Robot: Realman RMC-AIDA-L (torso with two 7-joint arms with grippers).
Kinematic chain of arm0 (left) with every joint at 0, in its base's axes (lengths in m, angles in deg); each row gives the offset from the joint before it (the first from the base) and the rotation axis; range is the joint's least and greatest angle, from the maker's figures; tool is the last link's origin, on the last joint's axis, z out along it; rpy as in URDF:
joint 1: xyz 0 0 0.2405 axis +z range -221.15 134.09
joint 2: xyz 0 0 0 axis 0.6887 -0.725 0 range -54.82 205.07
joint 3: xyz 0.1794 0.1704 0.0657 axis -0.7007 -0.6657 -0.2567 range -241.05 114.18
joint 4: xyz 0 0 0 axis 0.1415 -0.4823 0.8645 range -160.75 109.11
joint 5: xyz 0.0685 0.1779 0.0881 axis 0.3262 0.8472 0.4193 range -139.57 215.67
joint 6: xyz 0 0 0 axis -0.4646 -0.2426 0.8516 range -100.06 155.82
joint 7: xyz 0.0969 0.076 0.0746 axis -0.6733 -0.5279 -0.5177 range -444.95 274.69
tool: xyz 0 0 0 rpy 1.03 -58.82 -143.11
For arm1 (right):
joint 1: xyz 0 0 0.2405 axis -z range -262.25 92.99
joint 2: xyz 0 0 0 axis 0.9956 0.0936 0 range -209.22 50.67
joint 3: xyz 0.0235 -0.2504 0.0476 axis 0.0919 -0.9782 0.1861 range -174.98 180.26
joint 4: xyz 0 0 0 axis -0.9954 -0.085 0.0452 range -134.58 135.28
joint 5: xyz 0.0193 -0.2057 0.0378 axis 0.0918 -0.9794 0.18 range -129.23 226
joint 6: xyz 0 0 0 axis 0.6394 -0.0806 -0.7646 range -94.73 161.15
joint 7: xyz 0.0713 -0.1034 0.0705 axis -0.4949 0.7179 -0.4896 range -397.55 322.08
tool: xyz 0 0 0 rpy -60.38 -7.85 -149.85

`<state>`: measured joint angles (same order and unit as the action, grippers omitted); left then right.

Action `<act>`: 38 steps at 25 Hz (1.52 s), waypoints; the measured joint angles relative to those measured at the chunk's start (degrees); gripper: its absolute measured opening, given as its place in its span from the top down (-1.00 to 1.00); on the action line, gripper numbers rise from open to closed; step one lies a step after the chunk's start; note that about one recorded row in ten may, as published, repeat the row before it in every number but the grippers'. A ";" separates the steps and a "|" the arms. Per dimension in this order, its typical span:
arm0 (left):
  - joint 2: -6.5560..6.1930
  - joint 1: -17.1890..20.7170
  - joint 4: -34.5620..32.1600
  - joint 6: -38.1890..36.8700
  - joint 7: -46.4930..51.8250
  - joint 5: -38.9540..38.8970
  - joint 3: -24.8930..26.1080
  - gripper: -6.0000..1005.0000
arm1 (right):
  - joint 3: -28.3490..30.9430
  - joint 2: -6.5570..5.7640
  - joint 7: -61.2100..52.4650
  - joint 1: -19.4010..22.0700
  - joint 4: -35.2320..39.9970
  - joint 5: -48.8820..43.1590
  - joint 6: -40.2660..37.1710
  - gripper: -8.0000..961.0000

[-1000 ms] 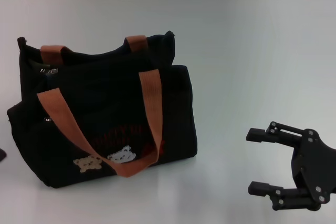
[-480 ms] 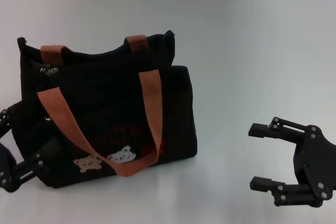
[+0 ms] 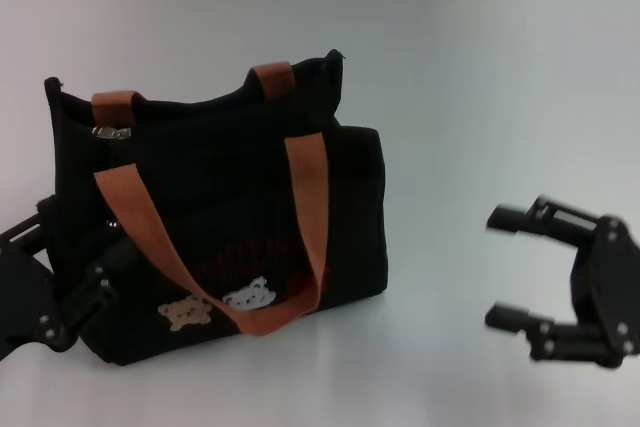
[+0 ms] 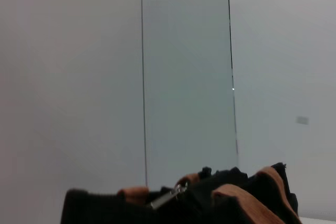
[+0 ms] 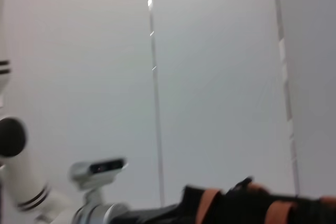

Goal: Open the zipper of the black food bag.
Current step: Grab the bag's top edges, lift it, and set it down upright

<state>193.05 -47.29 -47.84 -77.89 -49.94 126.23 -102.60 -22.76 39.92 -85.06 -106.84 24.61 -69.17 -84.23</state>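
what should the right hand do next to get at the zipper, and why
Probably move the right hand across toward the silver pull tab at the bag's top far corner. It hangs open, well clear of the bag, while the left hand is already against the bag's end.

The left tool (image 3: 70,277) has come in from the frame's edge and now presses against the black food bag (image 3: 215,217). The bag has shifted rightward. The right tool (image 3: 510,267) has drifted slightly right.

Bare white table (image 3: 460,97) lies open between the black food bag (image 3: 230,217) and the right gripper (image 3: 515,267), and behind the bag. The left gripper (image 3: 70,272) presses against the bag's left end, blocking that side. Two brown-orange handles (image 3: 305,207) hang down the bag's sides.
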 joint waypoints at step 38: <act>1.25 -32.28 6.38 -6.00 -18.83 -2.32 -4.61 0.87 | -1.07 0.66 13.96 -7.17 -31.68 15.19 34.93 -0.74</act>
<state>194.30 -79.57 -41.46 -83.90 -68.76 123.91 -107.22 -23.83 40.58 -71.10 -114.01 -7.08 -53.98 -49.31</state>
